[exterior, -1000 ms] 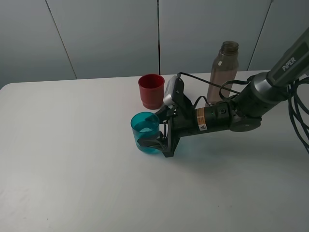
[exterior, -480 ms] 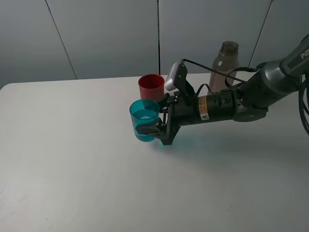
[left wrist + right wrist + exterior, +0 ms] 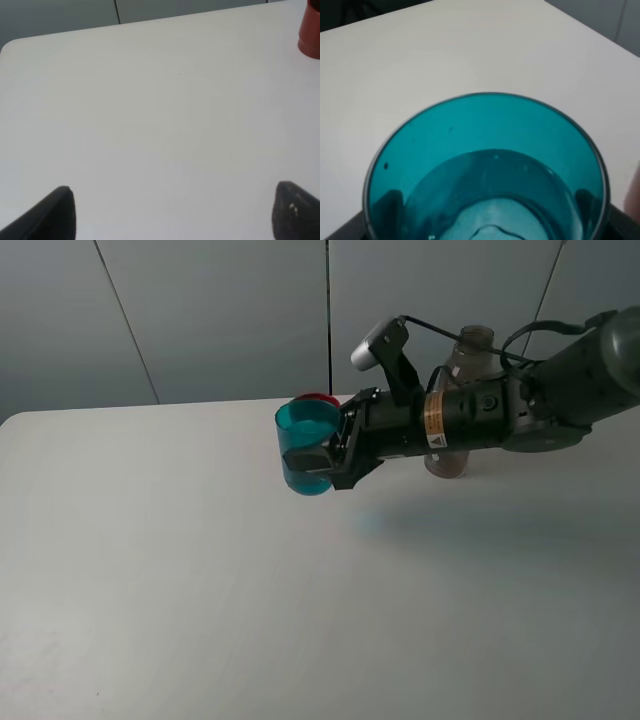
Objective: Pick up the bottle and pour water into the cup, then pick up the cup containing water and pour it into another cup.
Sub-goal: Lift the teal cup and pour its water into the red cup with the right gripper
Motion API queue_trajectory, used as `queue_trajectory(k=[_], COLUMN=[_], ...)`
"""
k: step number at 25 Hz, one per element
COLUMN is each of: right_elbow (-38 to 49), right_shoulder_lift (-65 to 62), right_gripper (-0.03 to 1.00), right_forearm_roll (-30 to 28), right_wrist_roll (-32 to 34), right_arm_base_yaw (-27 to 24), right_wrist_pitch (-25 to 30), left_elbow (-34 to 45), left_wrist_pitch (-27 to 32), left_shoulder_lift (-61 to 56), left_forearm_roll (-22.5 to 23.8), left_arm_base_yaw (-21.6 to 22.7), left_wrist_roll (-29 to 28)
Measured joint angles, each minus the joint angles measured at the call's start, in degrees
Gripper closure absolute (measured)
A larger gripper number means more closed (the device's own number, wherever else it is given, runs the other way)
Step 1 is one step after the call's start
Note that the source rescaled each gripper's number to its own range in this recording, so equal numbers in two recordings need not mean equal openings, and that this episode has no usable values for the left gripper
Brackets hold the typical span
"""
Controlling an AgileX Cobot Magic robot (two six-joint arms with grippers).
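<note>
1. My right hand [image 3: 312, 458] is clamping the teal cup [image 3: 303, 428] by its side wall, one dark finger [image 3: 303, 458] lying across the near side.
2. The teal cup is hanging clear of the tabletop [image 3: 180, 570], over the stretch near the far edge, about midway along it.
3. It is sitting roughly upright: its long axis is running vertically, with the open mouth pointing up and the base pointing down.
4. The right wrist view is looking straight down into the teal cup [image 3: 490, 165], and water [image 3: 492, 220] is lying in the bottom.
5. The red cup [image 3: 318, 398] is standing by the far edge just behind the teal cup, only its rim showing.
6. The bottle [image 3: 470, 345] is standing upright near the far edge toward the right, neck up, partly hidden behind the right arm [image 3: 480, 420].
7. My left hand [image 3: 177, 212] is hovering over bare tabletop with its fingers [image 3: 57, 212] wide apart, holding nothing.
</note>
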Motion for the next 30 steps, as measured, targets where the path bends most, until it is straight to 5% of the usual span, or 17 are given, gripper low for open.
queue_trajectory(k=[9, 30], right_elbow=[-0.63, -15.48], right_shoulder_lift=[-5.74, -5.9], right_gripper=[0.77, 0.77], right_forearm_roll=[-0.22, -1.63], right_wrist_roll=[5.53, 11.68], right_arm_base_yaw=[0.91, 0.94], right_wrist_pitch=[4.78, 25.69], left_elbow=[0.0, 0.0], left_wrist_pitch=[0.0, 0.0], left_shoulder_lift=[0.0, 0.0], left_forearm_roll=[0.0, 0.0], left_arm_base_yaw=[0.0, 0.0], left_wrist_roll=[0.0, -0.24])
